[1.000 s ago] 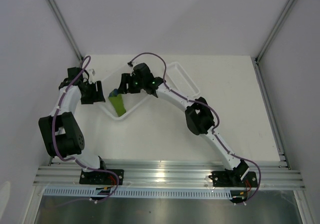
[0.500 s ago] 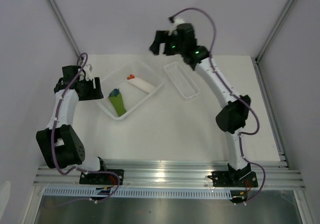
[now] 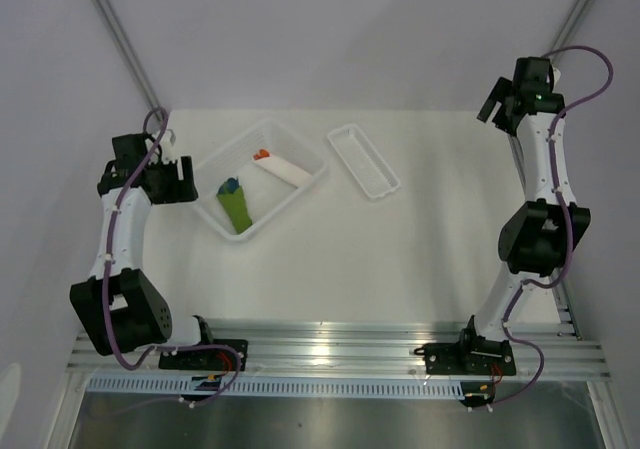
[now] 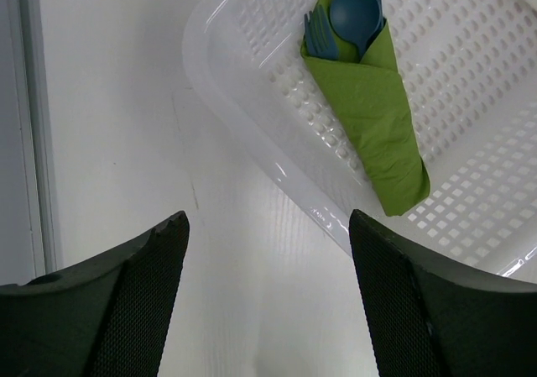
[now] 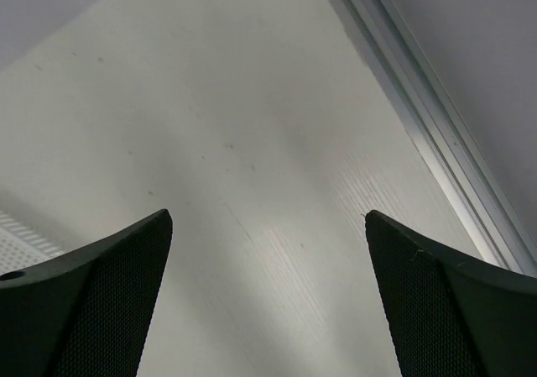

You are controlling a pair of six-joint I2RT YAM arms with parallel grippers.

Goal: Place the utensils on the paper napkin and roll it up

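From where I stand the job looks as good as finished. On the white table (image 3: 330, 259) sits a white perforated basket (image 4: 201, 66), with a smaller, narrow tray (image 3: 363, 160) a little apart on its right. In the basket lies the paper napkin (image 4: 373, 117), the olive-green sheet, already wound into a tight, slightly tapering bundle that lies flat on the basket floor near the wall on the left arm's side. The dark blue utensils (image 4: 352, 12) are tucked inside it. A round spoon bowl and the tines of a fork stick out of the open end, and what looks like a third tip shows behind them. A white roll (image 3: 283, 171) with orange-tipped pieces lies beside the bundle in the same basket, not touching it.

By my reckoning the utensils are on the napkin, the napkin is rolled and the bundle is put away, so nothing of the task seems left unless the arms have to go back to rest.

The left gripper (image 4: 267, 217) hangs over bare table just outside the basket's rim. Its two fingers (image 4: 126, 310) are spread wide with nothing between them, and they touch neither the basket nor the bundle. The right gripper (image 5: 268, 213) is well away at the far right corner of the table, near the metal rail (image 5: 419, 133). Its dark fingers are also parted wide over bare tabletop, and it holds and touches nothing.
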